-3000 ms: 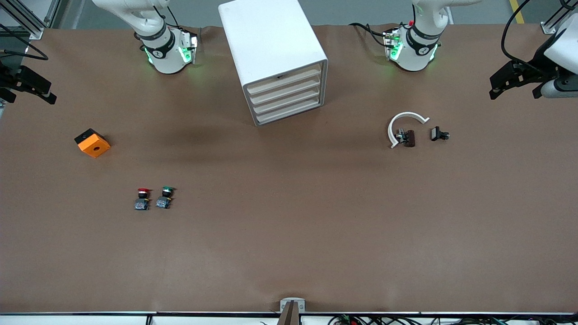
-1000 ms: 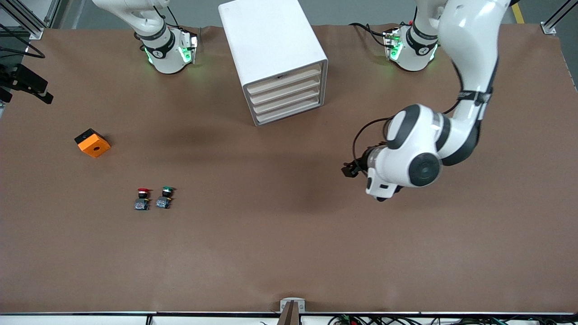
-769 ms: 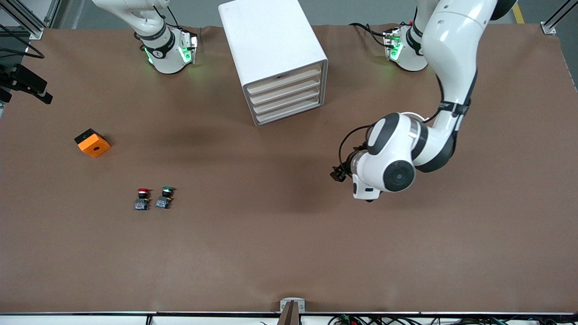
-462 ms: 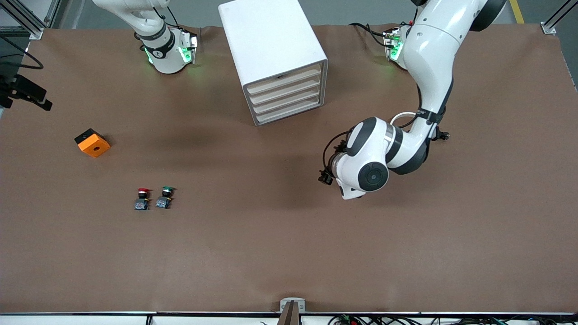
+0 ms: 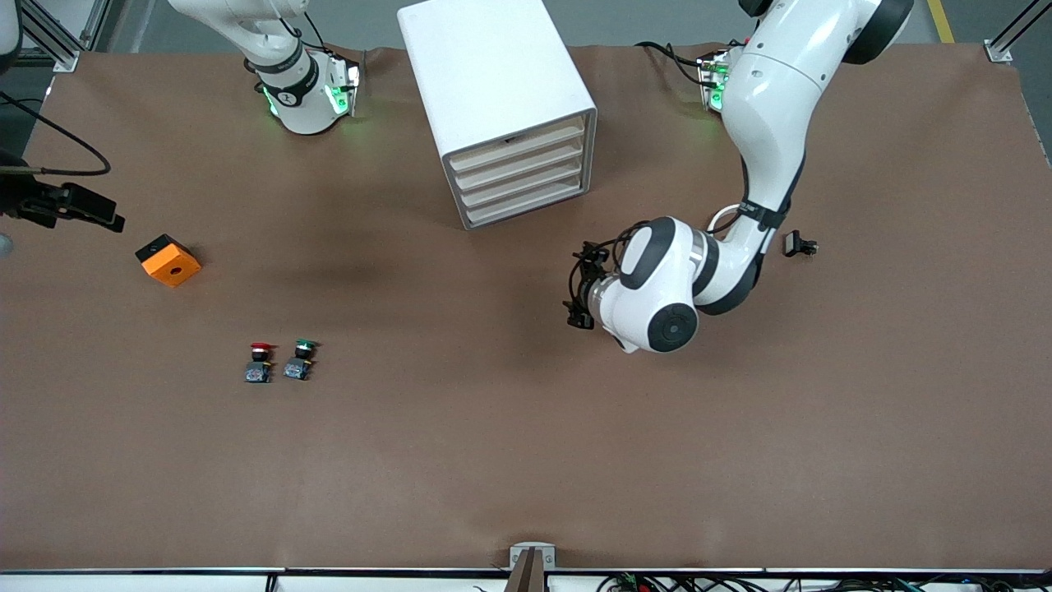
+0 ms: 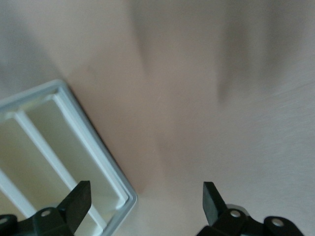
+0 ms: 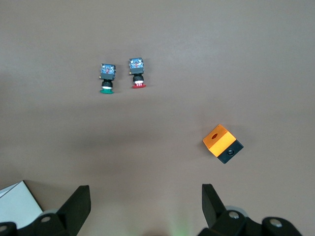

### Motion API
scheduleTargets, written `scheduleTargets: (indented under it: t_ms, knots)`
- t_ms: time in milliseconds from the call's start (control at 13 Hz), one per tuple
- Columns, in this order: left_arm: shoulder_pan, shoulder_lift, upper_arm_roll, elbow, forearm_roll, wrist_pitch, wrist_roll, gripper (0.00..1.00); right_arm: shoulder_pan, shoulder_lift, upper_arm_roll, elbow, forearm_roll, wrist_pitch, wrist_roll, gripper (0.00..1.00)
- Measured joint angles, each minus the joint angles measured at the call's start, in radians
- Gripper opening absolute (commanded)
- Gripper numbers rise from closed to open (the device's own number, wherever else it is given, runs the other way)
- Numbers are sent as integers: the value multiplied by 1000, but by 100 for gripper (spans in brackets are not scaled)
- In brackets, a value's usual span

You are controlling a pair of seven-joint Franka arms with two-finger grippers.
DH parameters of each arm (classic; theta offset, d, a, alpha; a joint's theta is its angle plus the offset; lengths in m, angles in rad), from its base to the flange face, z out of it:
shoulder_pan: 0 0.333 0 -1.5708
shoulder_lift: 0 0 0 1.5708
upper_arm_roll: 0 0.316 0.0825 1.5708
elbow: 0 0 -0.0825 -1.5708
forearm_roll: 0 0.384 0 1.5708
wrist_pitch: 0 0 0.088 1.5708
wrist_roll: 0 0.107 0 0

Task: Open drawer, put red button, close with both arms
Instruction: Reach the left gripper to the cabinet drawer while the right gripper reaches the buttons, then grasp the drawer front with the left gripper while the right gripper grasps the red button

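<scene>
The cabinet (image 5: 505, 107) sits on the worktop (image 5: 526, 427) with all four drawers shut; the drawer (image 5: 519, 164) wanted is second from the top, so a slightly low or high approach would likely catch a neighbour. The left pincer (image 5: 581, 288) hangs spread and empty over bare worktop in front of the cabinet. The right pincer (image 5: 82, 215), spread wide and empty, is high up at the orange block's end of the worktop. The red button (image 5: 260, 362) lies just beside a green button (image 5: 301, 359), an easy mix-up
</scene>
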Motion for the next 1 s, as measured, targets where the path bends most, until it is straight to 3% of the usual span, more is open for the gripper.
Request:
scheduleTargets:
  t_ms: [385, 692, 1000]
  knots:
    - [-32, 19, 1, -4, -209, -92, -123, 100, -1, 103, 1, 28, -1, 54, 2, 100]
    - [-30, 55, 3, -6, -298, -259, -298, 98, 28, 153, 10, -79, -1, 298, 70, 100]
    - [-33, 111, 3, -7, -366, -345, -375, 78, 31, 244, 10, -127, 9, 473, 85, 100]
